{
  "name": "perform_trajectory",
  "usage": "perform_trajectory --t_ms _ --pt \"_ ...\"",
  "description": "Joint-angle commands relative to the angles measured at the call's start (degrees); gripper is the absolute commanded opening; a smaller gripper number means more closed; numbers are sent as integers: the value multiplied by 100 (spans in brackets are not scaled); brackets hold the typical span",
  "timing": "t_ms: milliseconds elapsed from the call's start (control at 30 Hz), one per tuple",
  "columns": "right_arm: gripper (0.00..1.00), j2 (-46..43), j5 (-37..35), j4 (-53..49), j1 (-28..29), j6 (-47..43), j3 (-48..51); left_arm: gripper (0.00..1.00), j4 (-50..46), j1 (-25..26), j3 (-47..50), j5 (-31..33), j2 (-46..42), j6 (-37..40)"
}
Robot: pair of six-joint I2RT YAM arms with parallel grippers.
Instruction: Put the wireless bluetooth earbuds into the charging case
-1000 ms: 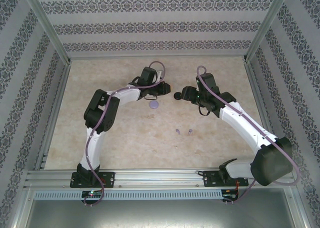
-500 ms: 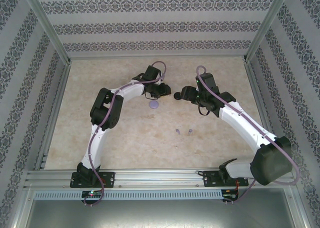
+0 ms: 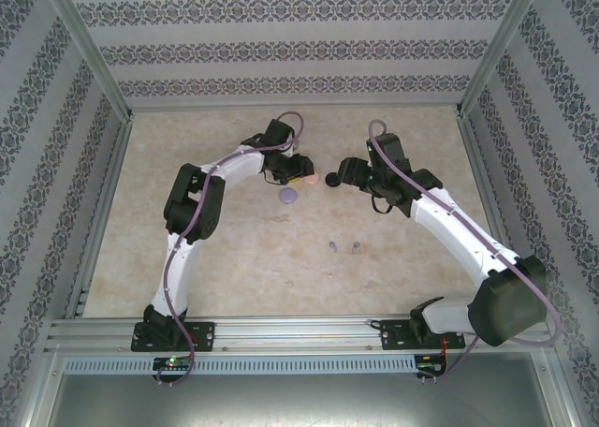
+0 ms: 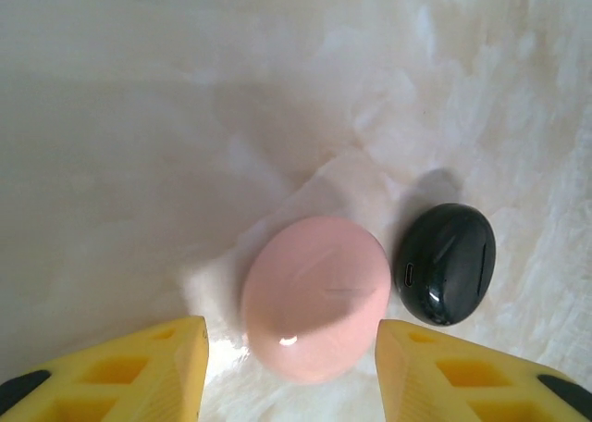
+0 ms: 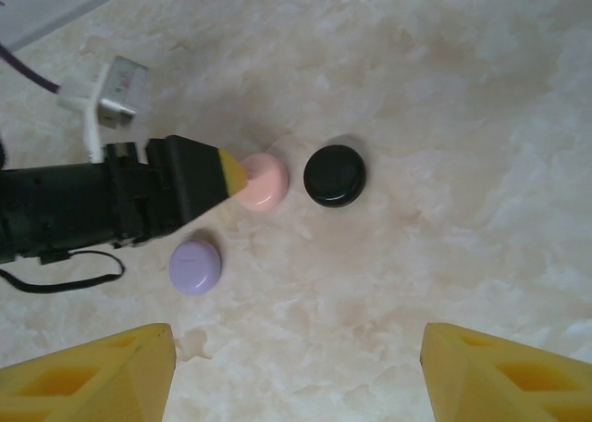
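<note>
Three closed round cases lie mid-table: a pale pink case [image 4: 316, 297] [image 5: 261, 179] [image 3: 306, 178], a black case [image 4: 446, 263] [image 5: 335, 175] [image 3: 332, 180] to its right and a purple case [image 5: 195, 266] [image 3: 288, 196] nearer the arms. My left gripper [image 4: 291, 371] [image 3: 299, 174] is open and straddles the pink case, with a gap on one side. One of its yellow fingertips [image 5: 231, 177] sits near the pink case's left edge. My right gripper [image 5: 296, 376] [image 3: 344, 175] hovers wide open above bare table beside the black case. Two tiny purple earbuds [image 3: 333, 246] [image 3: 357, 246] lie apart, closer to the bases.
The marble-patterned table [image 3: 206, 240] is fenced by metal posts and patterned walls [image 3: 299, 48]. The left arm's cable [image 5: 55, 279] loops from the gripper above the table. Bare tabletop stretches to the left, the right and the back.
My left gripper has opened from shut, and the pink case now shows resting on the table between its fingers. The right gripper has spread slightly wider and barely moved.
</note>
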State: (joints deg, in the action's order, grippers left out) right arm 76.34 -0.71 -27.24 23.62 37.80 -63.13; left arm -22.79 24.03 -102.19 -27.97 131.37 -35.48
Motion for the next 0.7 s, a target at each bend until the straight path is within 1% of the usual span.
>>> perform_trajectory --t_ms 0,167,200,233,433,533,567,600,633,667 --pt "72 98 -255 -206 144 18 -238 51 22 -259 193 113 -820 316" --pt "72 530 -424 -373 459 56 -520 52 458 -578 974 284 -1808 463" --pt "72 664 -467 -402 538 85 -594 54 578 -659 1200 368 -2060 472" --pt "72 790 -484 -434 613 127 -670 54 738 -732 1411 411 -2293 483" --pt "72 1908 -668 -735 1114 500 -1467 59 1548 -1092 2614 829 -3626 533" --pt "72 2508 -809 -1007 1317 676 -2032 64 1794 -1185 3012 1015 -4125 559" --pt "72 2696 -870 -1094 1381 736 -2224 68 1848 -1209 3119 1094 -4271 589" --pt "72 2883 -922 -1176 1432 786 -2406 69 1882 -1224 3198 1171 -4410 632" --pt "72 3029 -964 -1254 1467 842 -2567 74 1875 -1234 3258 1273 -4507 652" --pt "73 3202 -998 -1325 1511 898 -2738 75 1883 -1251 3328 1358 -4621 692"
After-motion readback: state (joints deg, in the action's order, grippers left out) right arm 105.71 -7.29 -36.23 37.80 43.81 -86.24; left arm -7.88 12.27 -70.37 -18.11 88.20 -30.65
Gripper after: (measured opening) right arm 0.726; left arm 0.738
